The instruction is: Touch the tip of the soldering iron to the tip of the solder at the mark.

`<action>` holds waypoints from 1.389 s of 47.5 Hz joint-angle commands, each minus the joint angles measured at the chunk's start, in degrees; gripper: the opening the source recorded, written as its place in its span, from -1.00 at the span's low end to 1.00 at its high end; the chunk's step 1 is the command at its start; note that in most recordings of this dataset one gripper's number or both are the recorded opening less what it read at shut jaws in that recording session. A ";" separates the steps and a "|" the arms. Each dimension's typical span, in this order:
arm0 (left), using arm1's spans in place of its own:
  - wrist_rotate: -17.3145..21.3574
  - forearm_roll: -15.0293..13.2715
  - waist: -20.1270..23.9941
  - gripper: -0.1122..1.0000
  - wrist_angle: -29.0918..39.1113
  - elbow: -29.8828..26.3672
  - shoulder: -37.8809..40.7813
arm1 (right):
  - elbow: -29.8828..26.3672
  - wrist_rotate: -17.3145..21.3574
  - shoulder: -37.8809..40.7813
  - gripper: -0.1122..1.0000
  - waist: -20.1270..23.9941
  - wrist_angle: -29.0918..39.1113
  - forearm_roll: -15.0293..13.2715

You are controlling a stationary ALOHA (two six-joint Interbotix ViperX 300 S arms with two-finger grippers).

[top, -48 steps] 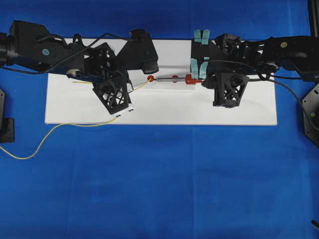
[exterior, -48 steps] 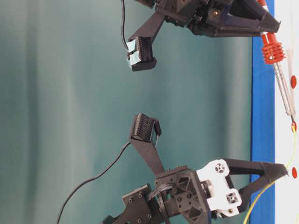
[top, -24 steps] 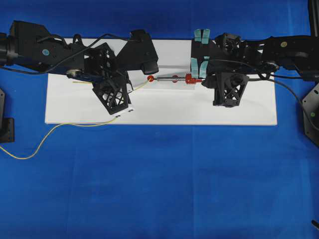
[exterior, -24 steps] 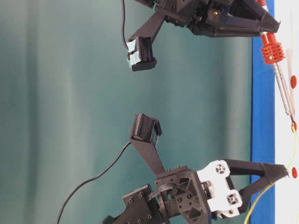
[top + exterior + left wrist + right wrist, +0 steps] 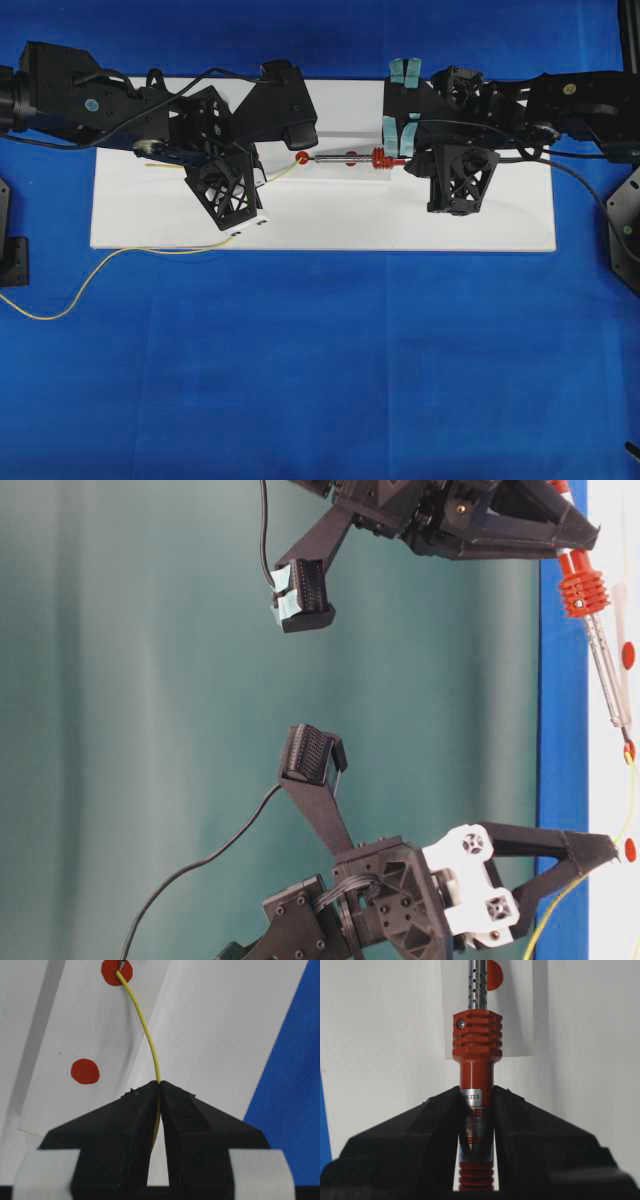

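In the left wrist view, nearest the lens, the left end effector (image 5: 159, 1091) is clamped on the solder (image 5: 149, 1040), which arcs away toward twelve o'clock. Its far end reaches a red mark (image 5: 117, 971) on the white board (image 5: 210, 1025), where a dark point, probably the iron's tip, meets it. A second red dot (image 5: 84, 1071) lies at about nine o'clock from the wire. In the right wrist view, the right end effector (image 5: 476, 1105) grips the soldering iron (image 5: 476, 1040) by its handle, shaft pointing to twelve o'clock over the white board
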 commanded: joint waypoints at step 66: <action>0.35 0.09 -1.23 -0.74 1.49 5.98 -16.44 | -1.23 0.09 -0.62 -0.68 -0.09 -0.44 -0.09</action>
